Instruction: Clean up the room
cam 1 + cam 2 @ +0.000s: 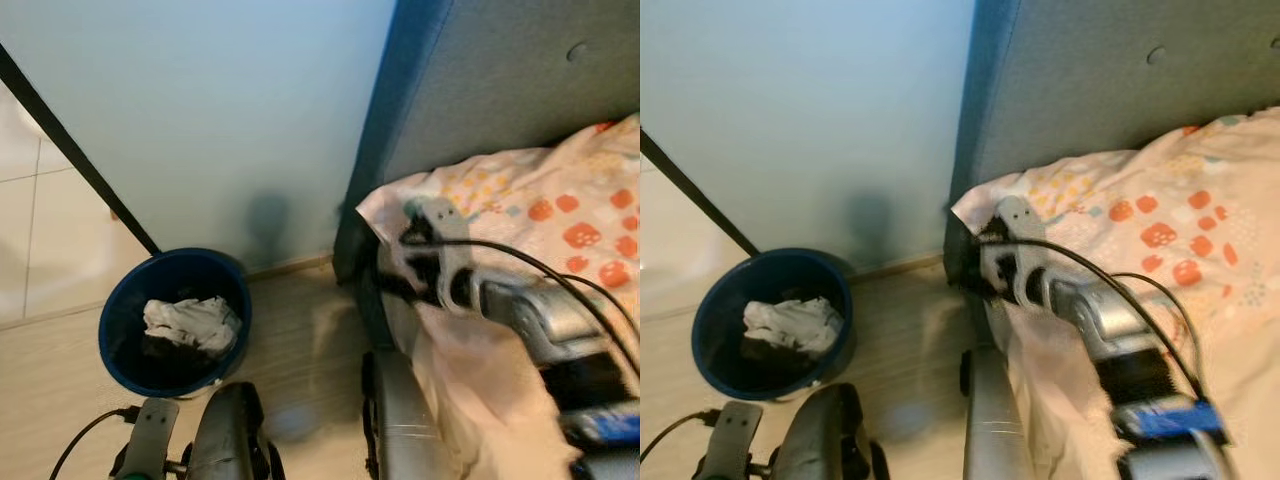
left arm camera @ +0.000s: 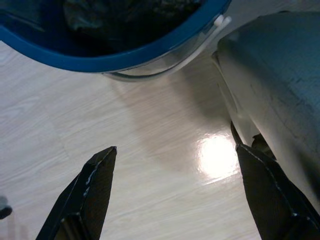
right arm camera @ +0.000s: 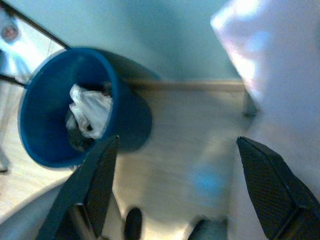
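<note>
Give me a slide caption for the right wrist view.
Open right claw above the wooden floor, blue bin holding white crumpled trash ahead.

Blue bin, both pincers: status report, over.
Left pincer open, low over the floor beside blue bin. Right pincer open, empty, by the bed corner. White trash in bin. Nothing blocking.

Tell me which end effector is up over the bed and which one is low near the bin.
The right end effector is raised at the corner of the patterned bedsheet. The left end effector hangs low over the wood floor, beside the blue bin.
</note>
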